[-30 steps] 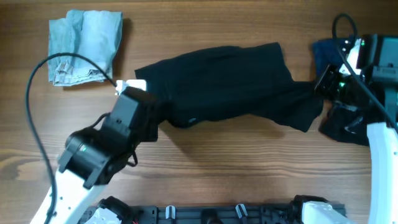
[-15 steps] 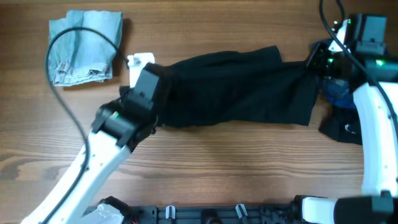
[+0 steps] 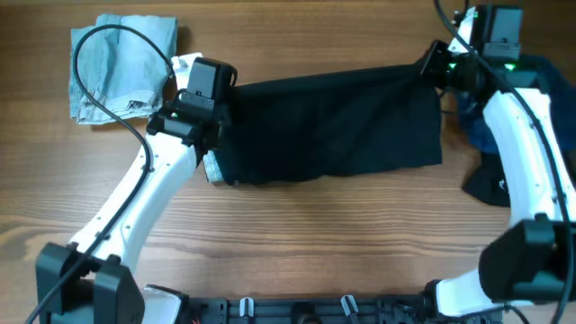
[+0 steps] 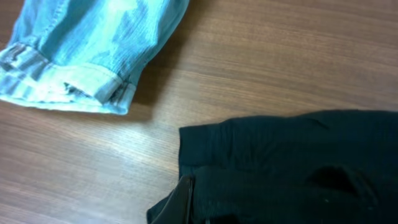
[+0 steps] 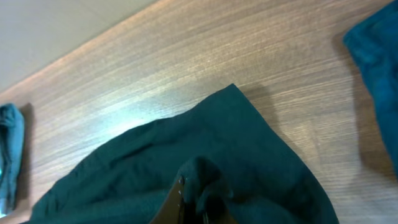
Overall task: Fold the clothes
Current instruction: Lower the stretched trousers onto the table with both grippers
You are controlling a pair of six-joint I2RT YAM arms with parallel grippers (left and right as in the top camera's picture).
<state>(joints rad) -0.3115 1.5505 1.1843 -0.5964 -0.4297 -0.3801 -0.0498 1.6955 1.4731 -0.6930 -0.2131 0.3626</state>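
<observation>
Black, one garment (image 3: pixel 328 121) lies stretched across the middle of the table (image 3: pixel 315 234), each end pinched in closed fingers: left gripper (image 4: pixel 189 208), right gripper (image 5: pixel 196 208). One folded denim piece (image 3: pixel 121 67) lies far left, one blue cloth (image 3: pixel 472 121) right; only overhead shows another dark cloth (image 3: pixel 490 184).

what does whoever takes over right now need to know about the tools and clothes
Left tool: shut on the black garment at its top left corner.
Right tool: shut on its top right corner.
The garment is being folded, its held edge carried over the rest.
Done: jeans lie folded, top left.
Left: finish folding the black garment, then fold the blue cloth and dark cloth heaped at right.
</observation>
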